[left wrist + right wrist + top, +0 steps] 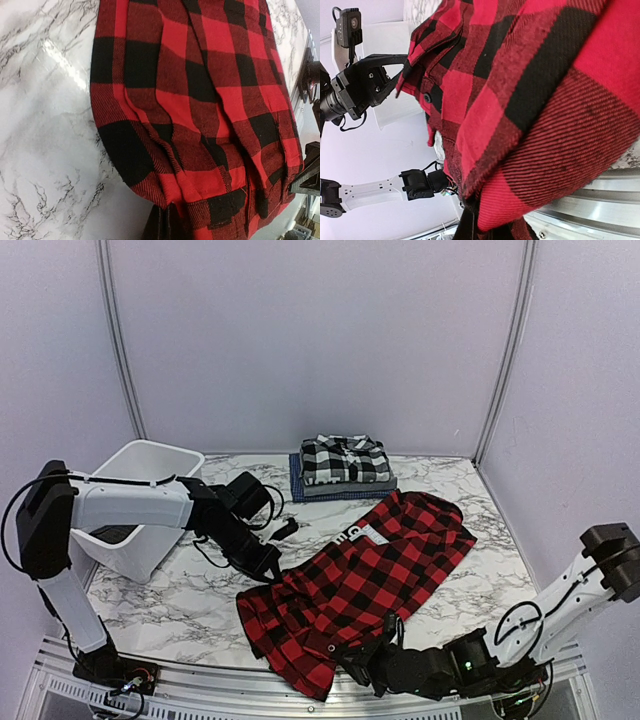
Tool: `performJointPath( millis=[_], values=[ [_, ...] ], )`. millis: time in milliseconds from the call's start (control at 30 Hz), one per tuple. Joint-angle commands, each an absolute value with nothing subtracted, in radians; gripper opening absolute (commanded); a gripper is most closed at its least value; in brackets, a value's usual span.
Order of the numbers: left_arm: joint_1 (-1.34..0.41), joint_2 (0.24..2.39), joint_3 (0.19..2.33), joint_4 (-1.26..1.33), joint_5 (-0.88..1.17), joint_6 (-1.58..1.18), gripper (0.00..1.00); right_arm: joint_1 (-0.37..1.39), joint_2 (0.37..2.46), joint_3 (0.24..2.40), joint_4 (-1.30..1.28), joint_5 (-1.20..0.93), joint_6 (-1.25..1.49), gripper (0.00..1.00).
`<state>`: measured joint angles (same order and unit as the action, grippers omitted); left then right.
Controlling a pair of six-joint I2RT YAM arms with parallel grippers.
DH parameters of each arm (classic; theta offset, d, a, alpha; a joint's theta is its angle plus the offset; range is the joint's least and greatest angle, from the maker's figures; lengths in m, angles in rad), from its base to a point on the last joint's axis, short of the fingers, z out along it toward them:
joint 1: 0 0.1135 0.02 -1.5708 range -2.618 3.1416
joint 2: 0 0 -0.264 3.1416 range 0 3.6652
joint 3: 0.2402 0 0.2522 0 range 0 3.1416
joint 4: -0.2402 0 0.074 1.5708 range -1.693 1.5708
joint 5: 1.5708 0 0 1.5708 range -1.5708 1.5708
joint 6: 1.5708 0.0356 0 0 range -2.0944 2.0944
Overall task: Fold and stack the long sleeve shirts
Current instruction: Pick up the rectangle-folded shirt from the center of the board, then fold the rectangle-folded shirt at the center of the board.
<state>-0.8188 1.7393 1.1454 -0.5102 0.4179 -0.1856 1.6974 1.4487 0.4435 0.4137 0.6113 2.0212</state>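
Note:
The red-and-black buffalo check shirt (365,580) lies spread on the marble table, collar toward the back. My left gripper (268,570) is shut on its left edge; the left wrist view shows the cloth (200,100) bunched into the jaws at the bottom. My right gripper (362,660) is shut on the shirt's near hem, which fills the right wrist view (535,100). A black-and-white plaid shirt (343,459) lies folded on top of grey and blue folded shirts (340,490) at the back.
A white plastic tub (140,505) stands at the left, beside my left arm. The metal rail of the table's front edge (200,685) runs under my right gripper. Bare marble (170,600) lies left of the red shirt.

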Motion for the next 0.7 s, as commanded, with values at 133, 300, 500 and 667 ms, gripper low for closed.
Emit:
performJointPath(
  millis=[133, 300, 500, 667],
  values=[
    [-0.821, 1.741, 1.310, -0.562, 0.399, -0.240, 0.00, 1.690, 1.254, 0.444, 0.187, 0.741, 1.966, 0.00],
    [-0.818, 1.858, 1.506, -0.562, 0.379, -0.256, 0.00, 1.645, 1.084, 0.392, 0.049, 0.807, 1.940, 0.00],
    [-0.813, 2.087, 1.768, -0.561, 0.380, -0.257, 0.00, 1.525, 0.911, 0.318, -0.075, 0.830, 1.848, 0.00],
    [-0.790, 2.267, 1.955, -0.560, 0.367, -0.280, 0.00, 1.330, 0.823, 0.240, -0.061, 0.753, 1.674, 0.00]
  ],
)
